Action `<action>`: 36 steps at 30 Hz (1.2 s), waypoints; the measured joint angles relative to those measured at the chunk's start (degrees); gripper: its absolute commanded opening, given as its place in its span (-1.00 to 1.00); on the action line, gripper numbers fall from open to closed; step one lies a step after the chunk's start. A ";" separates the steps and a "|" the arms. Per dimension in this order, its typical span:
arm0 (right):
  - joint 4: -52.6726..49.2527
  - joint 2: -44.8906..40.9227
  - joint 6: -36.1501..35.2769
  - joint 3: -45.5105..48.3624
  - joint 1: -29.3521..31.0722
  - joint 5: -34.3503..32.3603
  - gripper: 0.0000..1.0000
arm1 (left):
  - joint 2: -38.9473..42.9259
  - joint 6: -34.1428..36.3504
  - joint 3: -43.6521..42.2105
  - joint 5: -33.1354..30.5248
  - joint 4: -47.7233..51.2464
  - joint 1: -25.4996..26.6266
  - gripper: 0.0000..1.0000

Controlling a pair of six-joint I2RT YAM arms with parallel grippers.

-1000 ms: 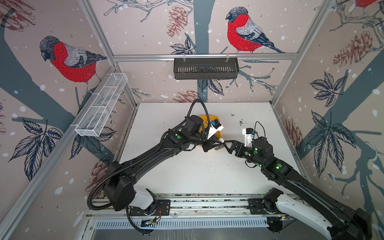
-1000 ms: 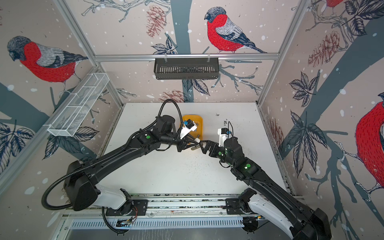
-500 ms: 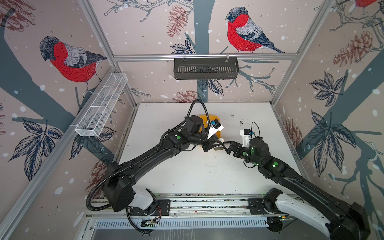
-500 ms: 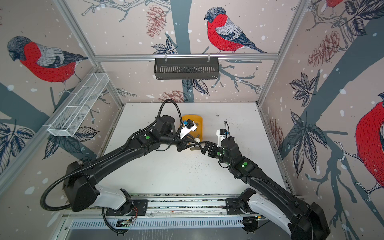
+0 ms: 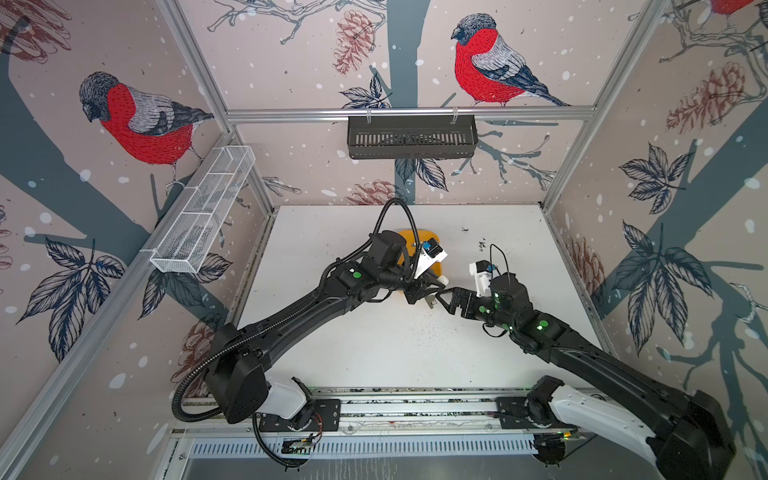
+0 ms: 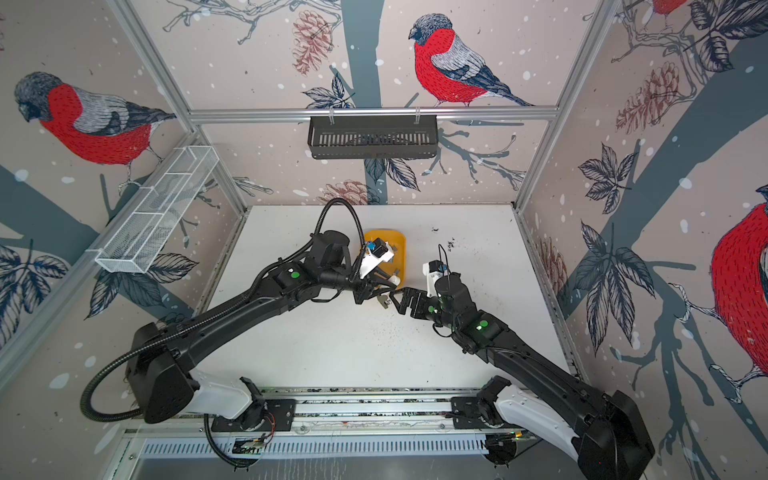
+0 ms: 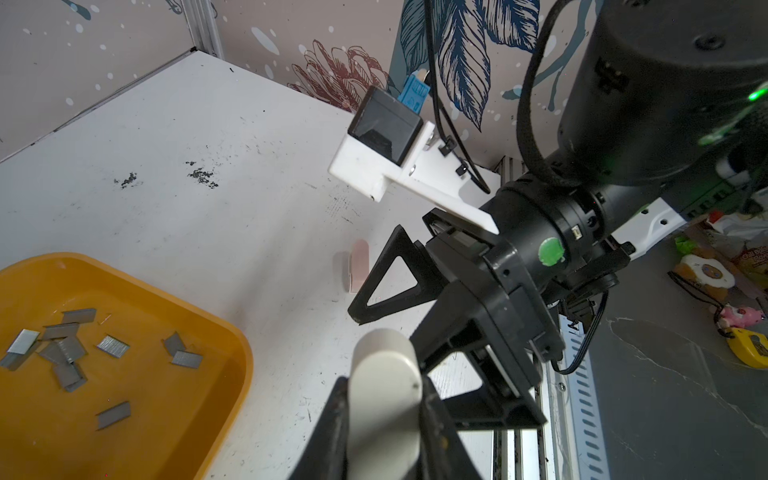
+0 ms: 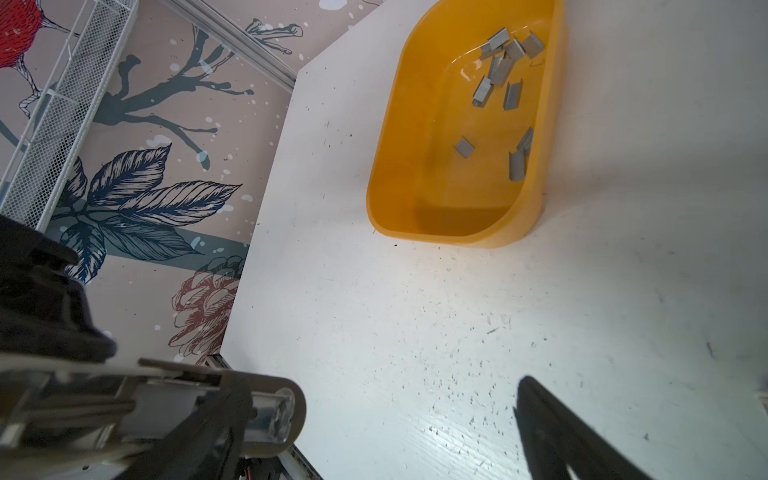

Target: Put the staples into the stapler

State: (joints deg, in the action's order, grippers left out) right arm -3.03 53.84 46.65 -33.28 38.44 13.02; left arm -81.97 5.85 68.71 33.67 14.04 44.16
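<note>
My left gripper [image 5: 423, 292] [image 7: 384, 419] is shut on a small cream stapler [image 7: 384, 365] [image 5: 441, 281], held above the white table just in front of the yellow tray [image 5: 406, 237] [image 8: 386, 166]. The stapler's metal channel end [image 8: 270, 409] points at my right gripper [image 5: 445, 297] [image 8: 386, 399]. That gripper is open and holds nothing. The channel end sits beside one of its fingers [image 8: 557, 432] [image 7: 388, 282]; whether they touch I cannot tell. Several grey staples [image 7: 112, 347] [image 8: 503, 62] lie loose in the tray [image 7: 232, 345].
A small pink piece [image 7: 358, 266] lies on the table near the right gripper. Dark specks [image 5: 482, 243] dot the table at the back right. A black basket [image 5: 411, 137] hangs on the back wall and a white wire basket [image 5: 203, 208] on the left wall.
My right gripper has moved a little to the left, closer to the stapler's end. The left gripper and the stapler have stayed where they were.
</note>
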 measured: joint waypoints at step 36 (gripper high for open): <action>14.51 -1.38 -21.09 -4.46 4.00 24.26 -0.23 | 0.61 -5.57 1.86 31.71 -1.79 -6.62 -0.99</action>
State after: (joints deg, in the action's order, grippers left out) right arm 11.49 52.47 25.56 -37.74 42.44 37.28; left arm -81.36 0.27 70.57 65.39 12.25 37.54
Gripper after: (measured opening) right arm 0.433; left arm 0.249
